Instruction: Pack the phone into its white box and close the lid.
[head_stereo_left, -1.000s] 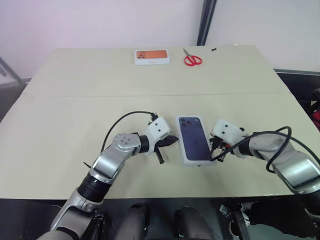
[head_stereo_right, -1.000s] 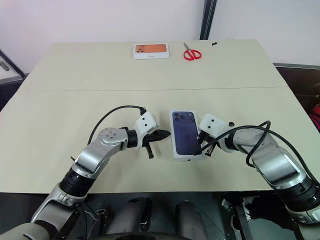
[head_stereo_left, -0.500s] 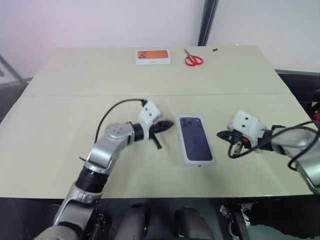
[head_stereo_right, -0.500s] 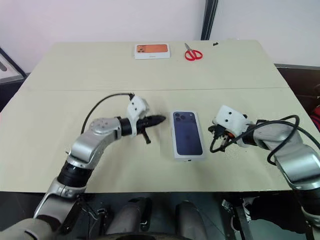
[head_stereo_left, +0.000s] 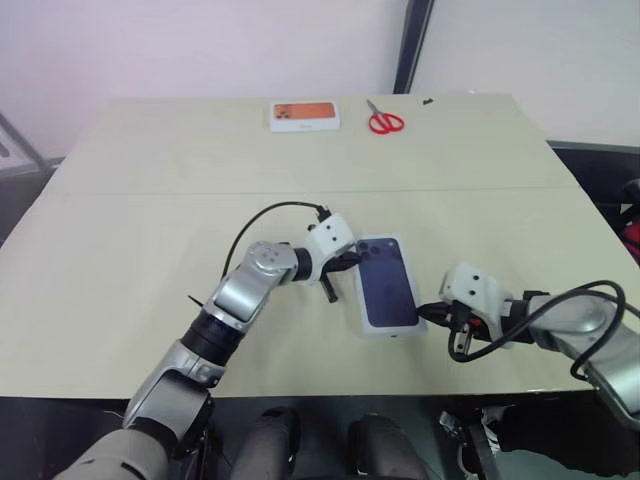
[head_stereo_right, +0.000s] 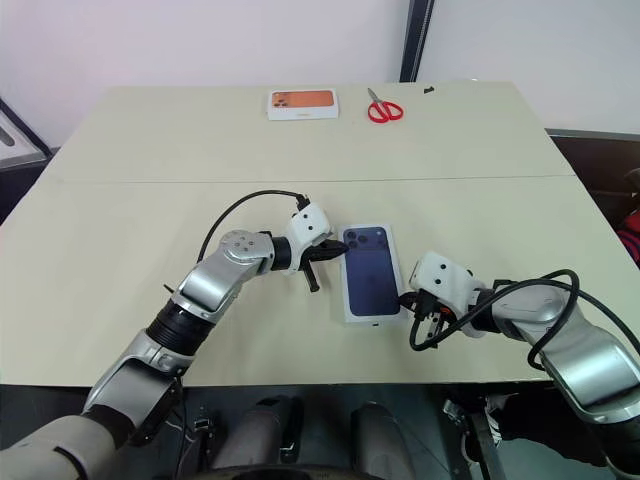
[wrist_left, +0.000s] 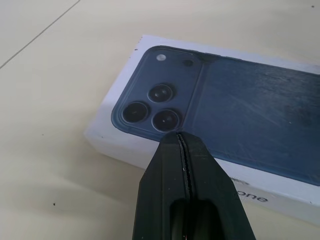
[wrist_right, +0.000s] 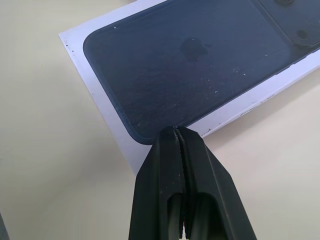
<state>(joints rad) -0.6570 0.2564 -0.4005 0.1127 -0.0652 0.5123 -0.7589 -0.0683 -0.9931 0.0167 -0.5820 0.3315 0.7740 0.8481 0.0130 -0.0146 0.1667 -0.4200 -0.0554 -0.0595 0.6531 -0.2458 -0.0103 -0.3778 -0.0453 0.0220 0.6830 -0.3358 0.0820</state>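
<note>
Fingers of your left gripper (head_stereo_left: 345, 265) are pressing together, holding nothing, tips at the lid's (head_stereo_left: 388, 295) camera-end edge. Right gripper (head_stereo_left: 428, 310) fingers are likewise sitting closed and empty at the near corner. Table (head_stereo_left: 150, 230) is lying beige before a pale wall, carrying scissors (head_stereo_left: 384, 120) and an orange-print box (head_stereo_left: 304, 114) far back. Lid is sitting flat between both grippers.

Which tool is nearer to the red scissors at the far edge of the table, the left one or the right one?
Left. The left tool sits at the lid's far corner, closer to the red scissors; the right tool sits at its near corner.
</note>
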